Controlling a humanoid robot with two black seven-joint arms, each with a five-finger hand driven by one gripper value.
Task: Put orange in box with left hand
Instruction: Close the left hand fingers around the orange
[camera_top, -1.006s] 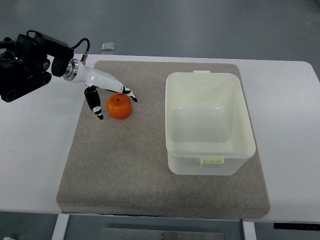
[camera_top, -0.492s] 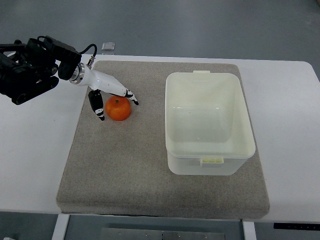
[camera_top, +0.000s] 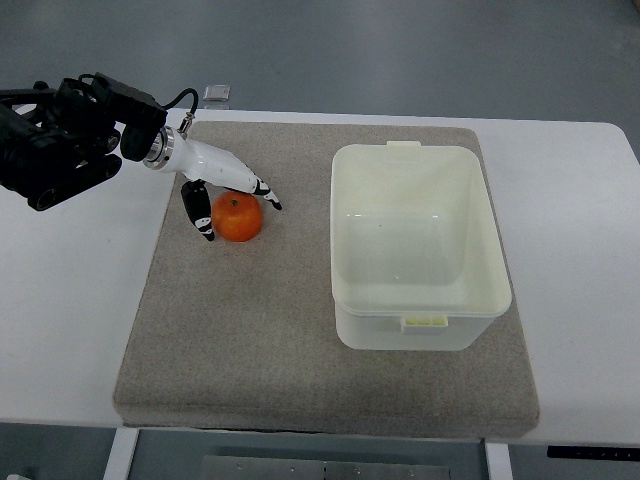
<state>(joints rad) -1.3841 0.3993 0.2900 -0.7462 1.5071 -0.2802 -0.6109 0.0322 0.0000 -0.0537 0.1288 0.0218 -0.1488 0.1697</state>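
Note:
The orange (camera_top: 238, 218) rests on the grey mat (camera_top: 300, 340), left of the cream plastic box (camera_top: 418, 245). My left hand (camera_top: 243, 221) reaches in from the upper left and straddles the orange. Its white fingers (camera_top: 250, 186) lie stretched along the orange's far side, and the black-tipped thumb (camera_top: 203, 222) sits close against its left side. The fingers are extended rather than curled, and the orange still sits on the mat. The box is open-topped with nothing inside. My right arm does not show.
The mat lies on a white table (camera_top: 580, 200). A small clear object (camera_top: 216, 95) sits at the table's far edge behind the mat. The black arm housing (camera_top: 60, 140) hovers over the table's left side.
The left arm has shifted slightly right and the thumb has drawn in toward the orange's left side. The orange has barely moved.

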